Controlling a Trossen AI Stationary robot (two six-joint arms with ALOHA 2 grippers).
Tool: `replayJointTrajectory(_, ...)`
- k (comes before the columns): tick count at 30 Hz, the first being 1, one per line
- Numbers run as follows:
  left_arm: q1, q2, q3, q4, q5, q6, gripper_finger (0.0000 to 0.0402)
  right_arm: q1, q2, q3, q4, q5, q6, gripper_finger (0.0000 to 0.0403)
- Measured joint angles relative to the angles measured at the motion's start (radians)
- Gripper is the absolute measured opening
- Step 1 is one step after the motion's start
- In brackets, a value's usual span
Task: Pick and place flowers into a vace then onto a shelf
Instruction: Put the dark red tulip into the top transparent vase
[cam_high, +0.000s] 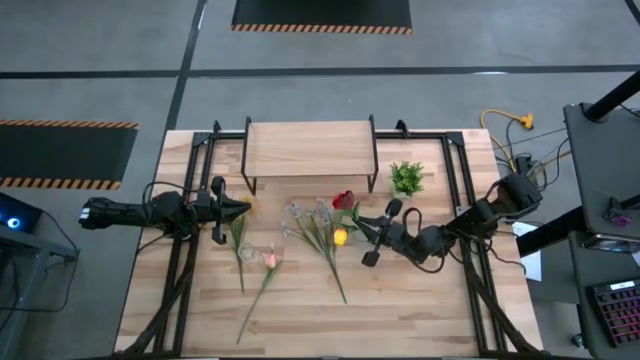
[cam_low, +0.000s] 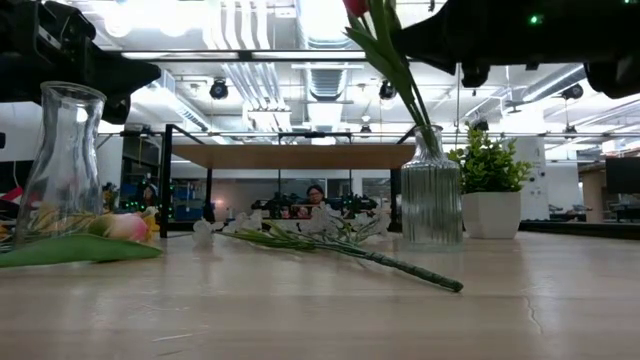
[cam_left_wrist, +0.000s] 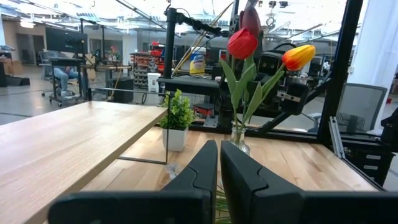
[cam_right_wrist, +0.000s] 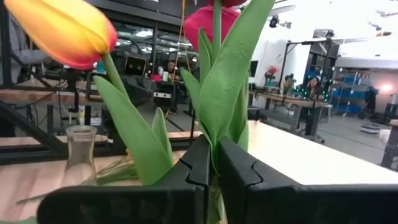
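The left jaws are pressed shut and hold nothing. They hover by the left front leg of the shelf (cam_high: 310, 148), above the head end of a stem lying on the table (cam_high: 440, 310). The right jaws are shut too, right up against the leaves of the flowers standing in the ribbed vase (cam_low: 432, 200). Whether they pinch a stem is hard to tell, as the leaves crowd the tips in the right wrist view.

That vase stands in front of the shelf, near the middle of the table. It holds three tulips on long green stems with broad leaves: a red one (cam_left_wrist: 242, 43), an orange one (cam_left_wrist: 298, 56) and a maroon one (cam_left_wrist: 250, 18) just above the red.

Three more flowers seem to lie flat on the table: a pink tulip (cam_high: 270, 258), a white spray (cam_high: 310, 222), and the stem (cam_high: 239, 255) under the left jaws.

A second vase, the plain vase (cam_low: 62, 160), stands bare beside the pink tulip. One potted plant (cam_high: 406, 178) sits by the shelf's right end. The shelf top carries nothing.
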Motion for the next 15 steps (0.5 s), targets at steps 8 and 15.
replayJointTrajectory(8, 0.000, 0.000, 0.000, 0.000, 0.000, 0.000, 0.0003, 0.000, -0.001, -0.002, 0.000, -0.001, 0.017, 0.0013)
replayJointTrajectory(15, 0.000, 0.000, 0.000, 0.000, 0.000, 0.000, 0.0003, 0.021, -0.004, -0.003, 0.000, 0.090, 0.042, 0.0072)
